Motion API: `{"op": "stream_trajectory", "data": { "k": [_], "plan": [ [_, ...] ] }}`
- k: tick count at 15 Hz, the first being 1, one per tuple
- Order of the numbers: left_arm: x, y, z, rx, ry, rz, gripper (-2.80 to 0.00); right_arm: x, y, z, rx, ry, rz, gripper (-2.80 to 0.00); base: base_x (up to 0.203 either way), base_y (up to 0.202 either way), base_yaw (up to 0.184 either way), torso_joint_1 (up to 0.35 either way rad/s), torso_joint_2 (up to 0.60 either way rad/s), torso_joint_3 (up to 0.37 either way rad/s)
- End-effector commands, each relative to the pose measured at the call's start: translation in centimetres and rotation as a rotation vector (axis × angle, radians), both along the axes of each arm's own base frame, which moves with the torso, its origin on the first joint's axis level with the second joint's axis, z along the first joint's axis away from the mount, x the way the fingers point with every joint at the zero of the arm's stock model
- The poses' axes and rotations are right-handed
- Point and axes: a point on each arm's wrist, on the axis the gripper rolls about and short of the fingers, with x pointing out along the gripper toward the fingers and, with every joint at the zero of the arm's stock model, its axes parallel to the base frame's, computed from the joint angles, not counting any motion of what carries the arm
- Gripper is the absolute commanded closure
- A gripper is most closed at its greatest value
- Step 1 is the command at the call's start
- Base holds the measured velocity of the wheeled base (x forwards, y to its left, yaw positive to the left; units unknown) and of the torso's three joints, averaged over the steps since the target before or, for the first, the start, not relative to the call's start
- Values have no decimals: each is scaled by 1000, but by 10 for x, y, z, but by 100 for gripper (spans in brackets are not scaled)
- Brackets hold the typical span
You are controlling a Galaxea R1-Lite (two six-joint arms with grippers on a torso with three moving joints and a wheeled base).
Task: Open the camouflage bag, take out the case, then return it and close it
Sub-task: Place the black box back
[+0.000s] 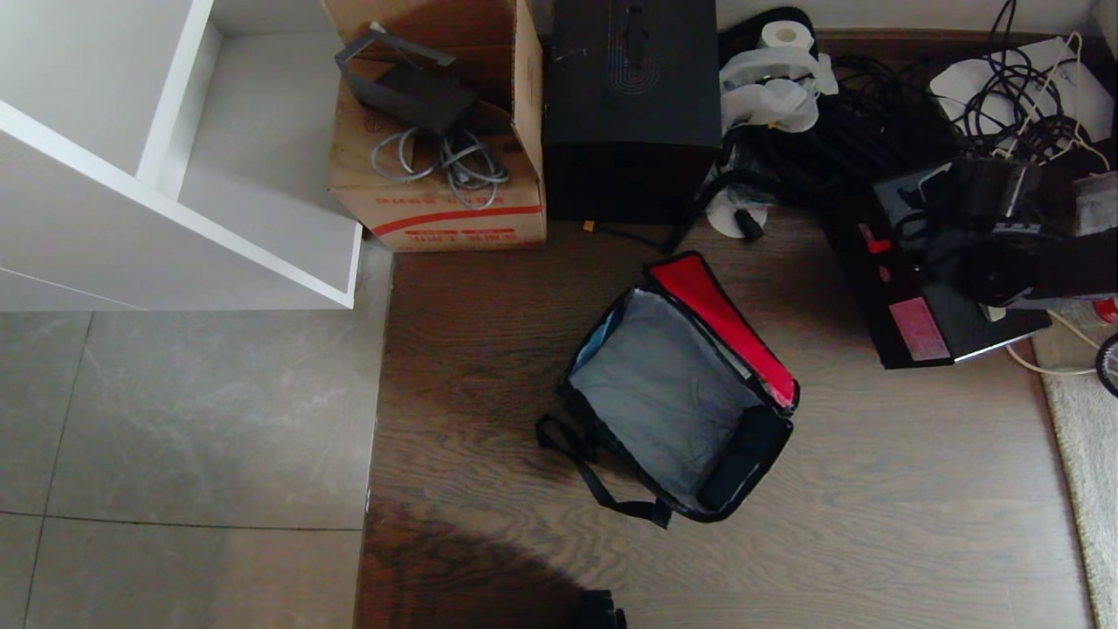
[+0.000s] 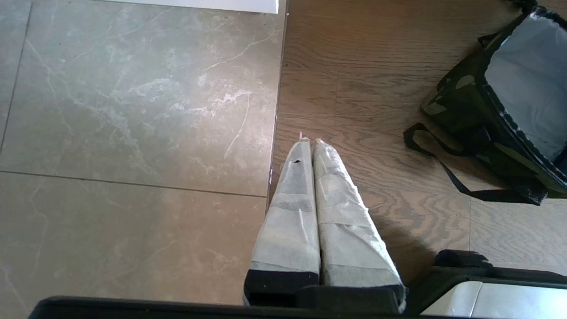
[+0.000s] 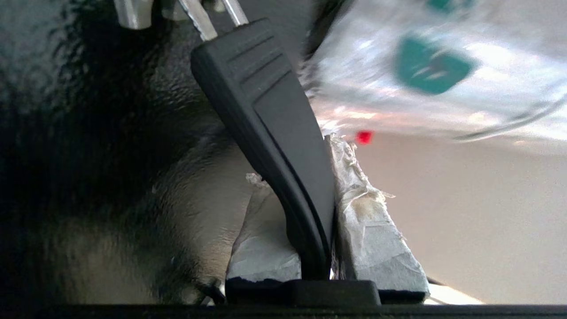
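The camouflage bag (image 1: 672,384) lies open on the wood floor, its red flap lining (image 1: 725,323) folded back and its grey inside bare. It also shows in the left wrist view as the bag (image 2: 465,106). The flat black case (image 1: 952,328) is to the right of the bag, among the cables, with my right arm (image 1: 1039,266) over it. My right gripper (image 3: 294,159) is shut on the case's black bar handle (image 3: 266,88), beside the textured case body (image 3: 88,133). My left gripper (image 2: 311,141) hangs shut and empty over the floor, left of the bag.
A brown cardboard carton (image 1: 437,157) and a tall black box (image 1: 631,105) stand behind the bag. A tangle of black cables (image 1: 873,114) and a paper roll (image 1: 786,35) fill the back right. A white shelf unit (image 1: 175,157) is at the left, a pale rug (image 1: 1083,437) at the right edge.
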Motion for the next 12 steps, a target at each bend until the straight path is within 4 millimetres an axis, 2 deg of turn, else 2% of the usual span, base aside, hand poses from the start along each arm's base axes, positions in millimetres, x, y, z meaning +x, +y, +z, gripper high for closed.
{"op": "stream_trajectory", "data": {
  "k": [1,6,12],
  "plan": [
    [1,0,-2,-1,8,2,0,-38,12,45,-21,-56,34,0,0,0,0,0,0,0],
    [1,0,-2,0,8,2,0,-90,54,53,-13,-1,170,0,0,0,0,0,0,0],
    [1,0,-2,-1,8,1,0,-147,109,60,-16,-27,331,0,0,0,0,0,0,0]
  ]
}}
